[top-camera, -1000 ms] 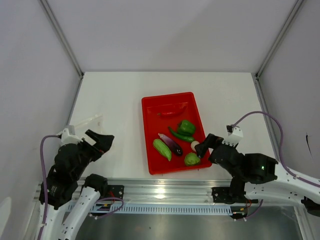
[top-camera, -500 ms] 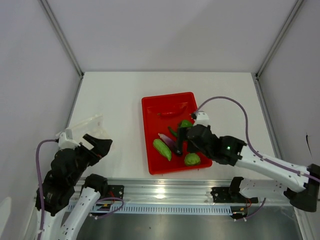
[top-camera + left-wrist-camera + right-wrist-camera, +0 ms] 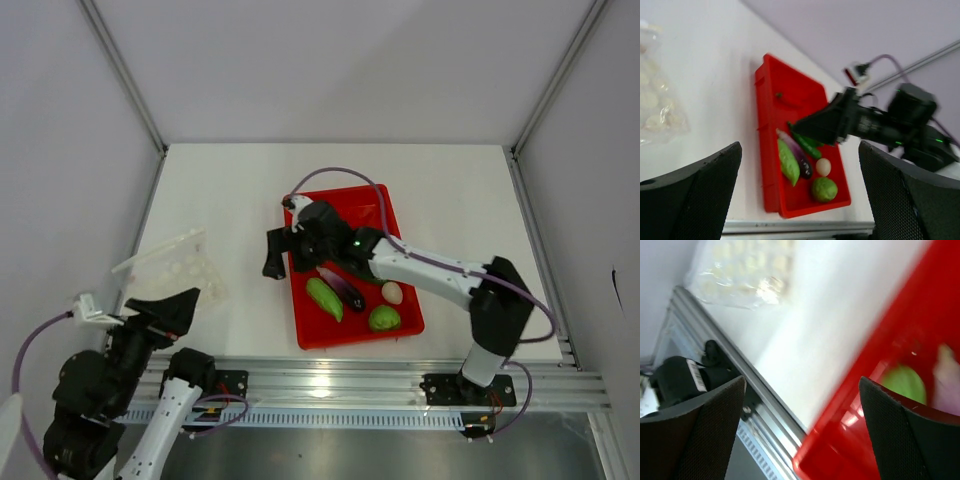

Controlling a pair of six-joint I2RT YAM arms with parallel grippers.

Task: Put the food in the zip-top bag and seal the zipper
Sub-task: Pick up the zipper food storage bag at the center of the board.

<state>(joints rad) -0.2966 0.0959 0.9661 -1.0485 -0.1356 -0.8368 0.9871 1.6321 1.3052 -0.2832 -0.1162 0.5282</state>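
Note:
The clear zip-top bag (image 3: 172, 262) lies flat on the table left of the red tray (image 3: 345, 200); its zipper strip runs along its far edge. In the tray lie the light green gourd (image 3: 324, 298), purple eggplant (image 3: 345, 289), white egg piece (image 3: 392, 292) and round green one (image 3: 384, 318); the arm hides the pepper. My right gripper (image 3: 274, 254) is open and empty above the tray's left edge, between tray and bag (image 3: 740, 265). My left gripper (image 3: 168, 308) is open and empty, near the table's front edge, below the bag (image 3: 655, 110). The left wrist view shows a green chili (image 3: 809, 146).
The right arm (image 3: 420, 265) stretches across the tray from the right. The aluminium rail (image 3: 320, 375) runs along the near edge. White walls enclose the table on the left, back and right.
My right arm swung from the tray's near right corner across the tray to its left edge. My left arm drew back from the bag toward the near edge.

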